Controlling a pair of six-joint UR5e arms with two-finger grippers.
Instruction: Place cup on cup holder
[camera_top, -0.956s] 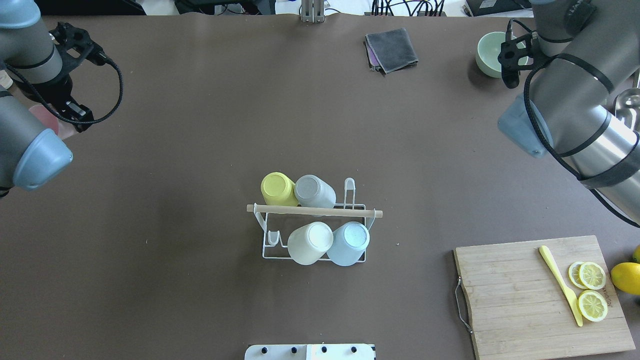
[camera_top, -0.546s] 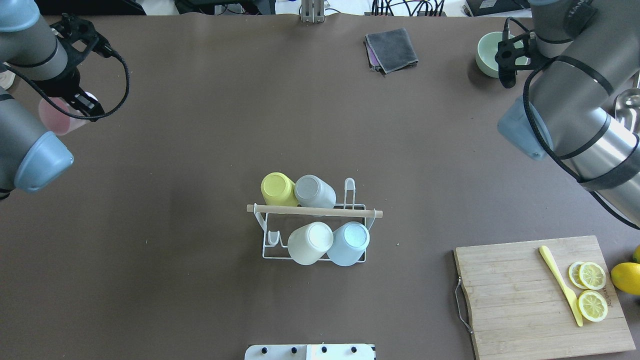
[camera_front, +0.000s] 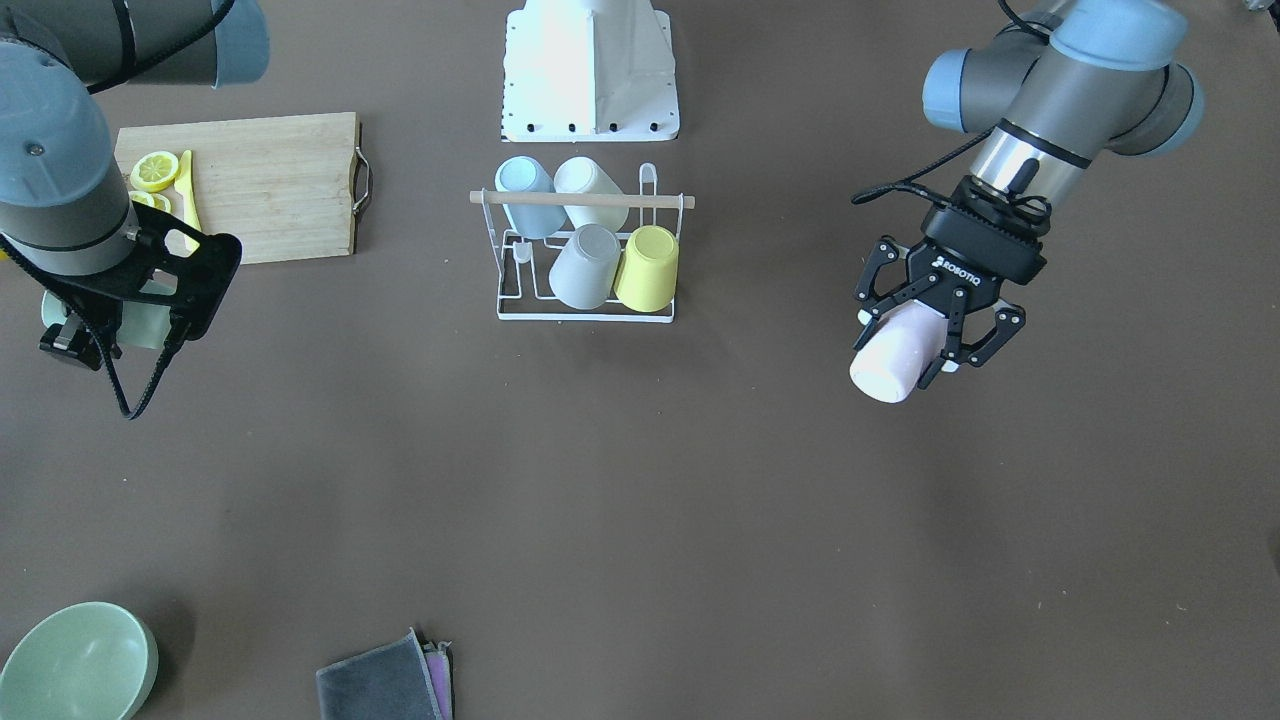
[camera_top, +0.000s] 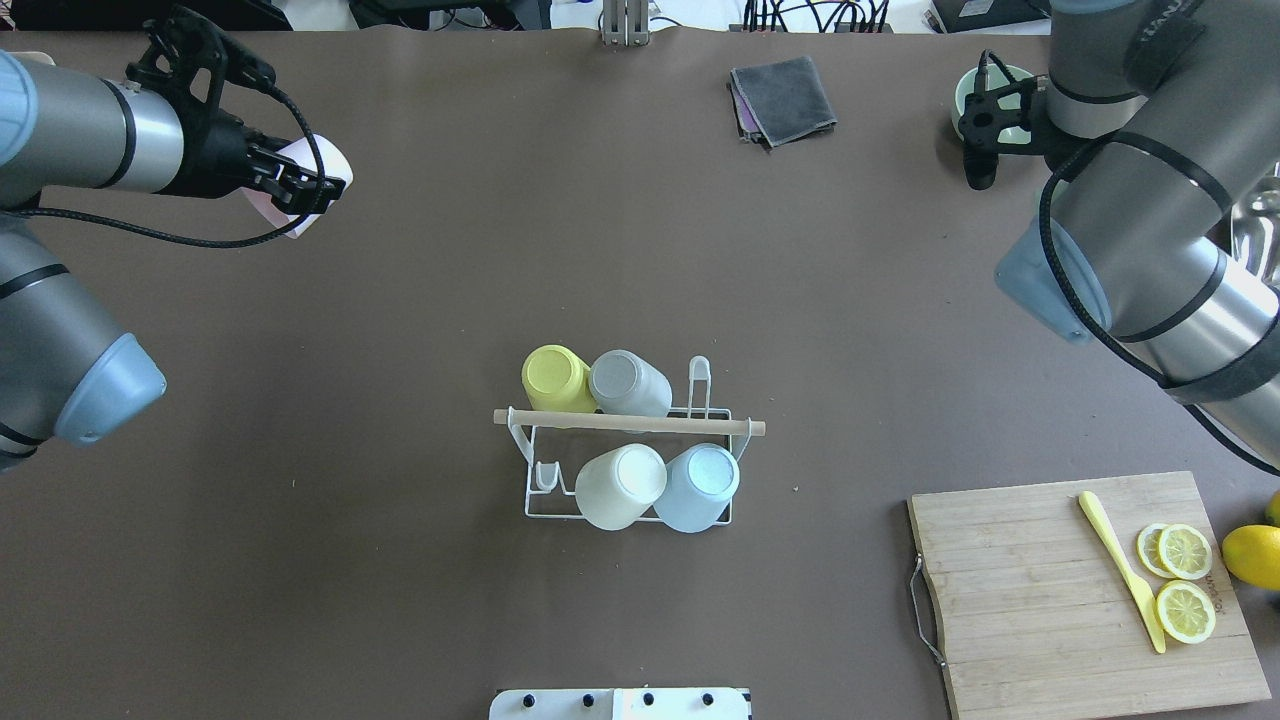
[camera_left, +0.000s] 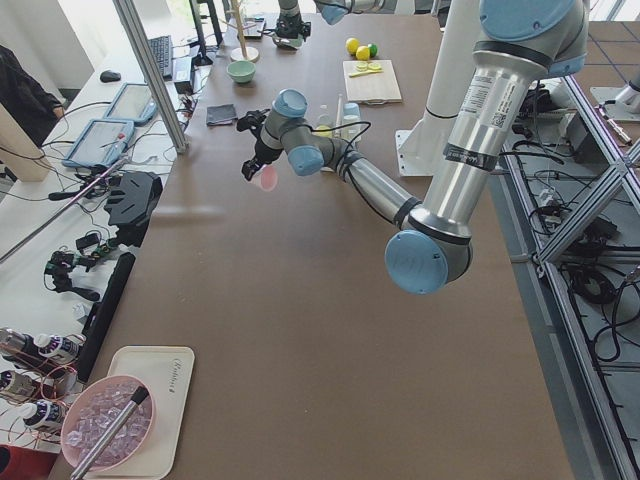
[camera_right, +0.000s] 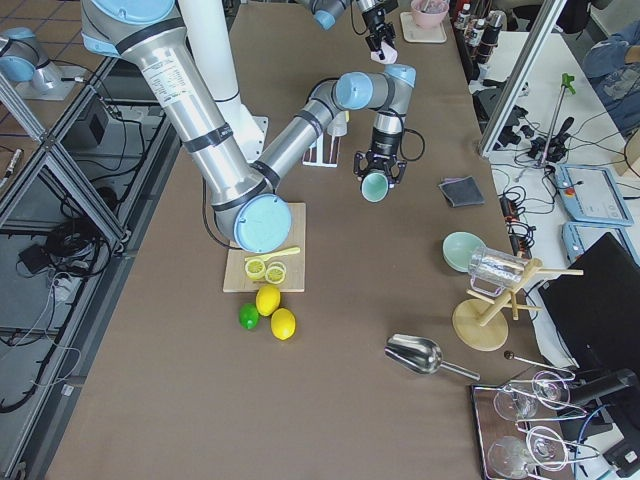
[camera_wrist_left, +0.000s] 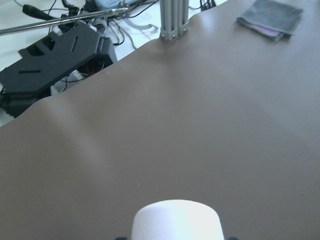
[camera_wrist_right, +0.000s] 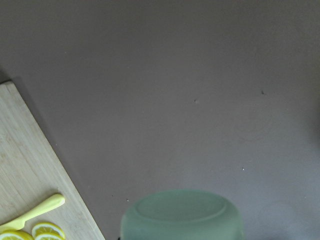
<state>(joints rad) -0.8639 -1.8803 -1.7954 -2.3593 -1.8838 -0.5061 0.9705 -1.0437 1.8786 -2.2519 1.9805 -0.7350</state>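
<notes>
The cup holder (camera_top: 630, 422), a white wire rack with a wooden rod, stands mid-table and carries several upturned cups: yellow, grey, cream and light blue. It also shows in the front view (camera_front: 580, 200). My left gripper (camera_front: 935, 325) is shut on a pink cup (camera_front: 888, 365) and holds it in the air, tilted, well off to the rack's side. In the overhead view the left gripper (camera_top: 303, 190) and the pink cup (camera_top: 330, 165) are at the far left. My right gripper (camera_front: 115, 325) is shut on a pale green cup (camera_front: 150, 325), seen up close in the right wrist view (camera_wrist_right: 182, 215).
A wooden cutting board (camera_top: 1040, 560) with lemon slices and a yellow knife (camera_top: 1120, 570) lies at the front right, a whole lemon (camera_top: 1250, 555) beside it. A folded grey cloth (camera_top: 785, 95) and a green bowl (camera_front: 75, 660) sit at the far side.
My left arm has swung the pink cup from the table's left edge toward the far side and inward, tilting it sideways. My right gripper has shifted slightly nearer and inward.
</notes>
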